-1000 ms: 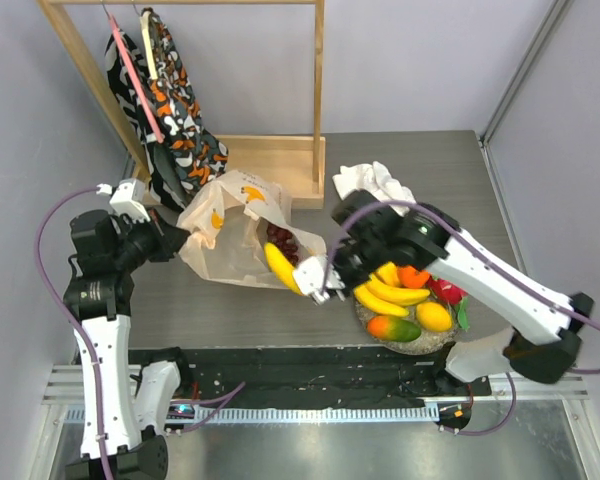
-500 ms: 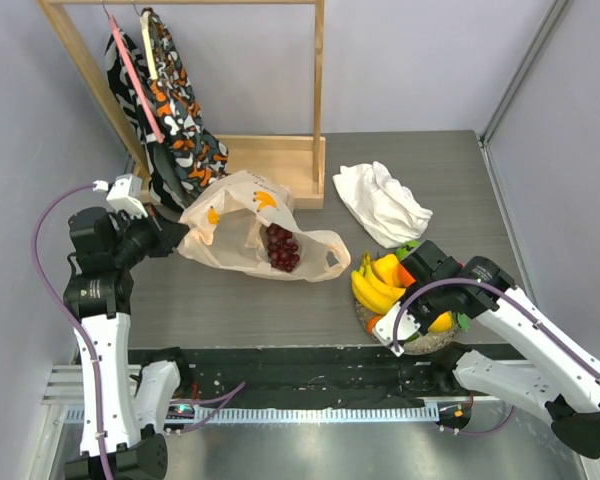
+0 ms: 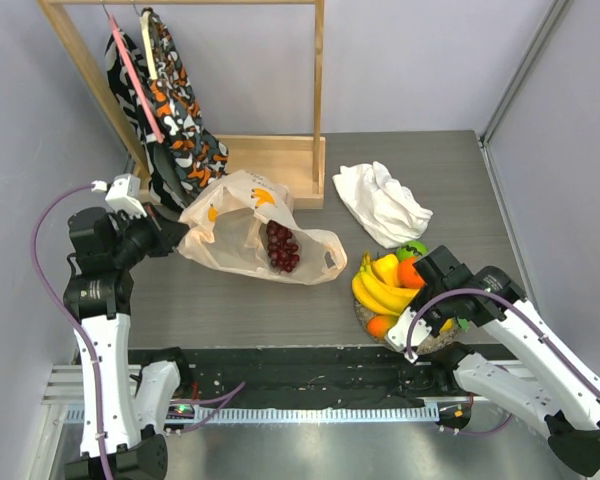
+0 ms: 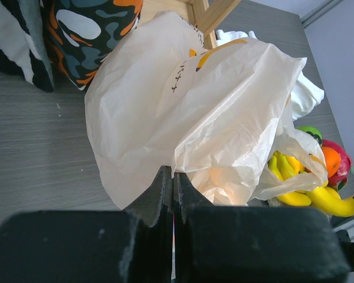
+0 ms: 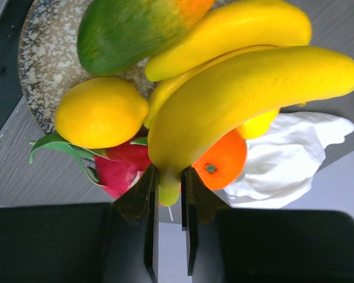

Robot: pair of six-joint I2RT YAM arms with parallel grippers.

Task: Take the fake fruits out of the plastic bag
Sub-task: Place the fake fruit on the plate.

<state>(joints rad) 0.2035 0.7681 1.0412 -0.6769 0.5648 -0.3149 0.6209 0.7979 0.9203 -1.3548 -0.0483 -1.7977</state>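
Yellow plastic banana point(image 5: 253, 100) we are pinching with right claw point(image 5: 168, 177) may roll off crowded speckled plate point(image 5: 47, 65); left claw point(image 4: 173, 177) is clamping peach bag point(image 4: 194, 106).

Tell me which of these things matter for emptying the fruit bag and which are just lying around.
Job: plastic bag pinched by the left gripper; grapes inside it; banana in the right gripper; fruits on the plate.
Lying about: white cloth; patterned fabric; wooden rack.

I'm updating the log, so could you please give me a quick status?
Left gripper shut on plastic bag. Right gripper shut on banana, at the plate. Grapes in bag. Nothing blocking.
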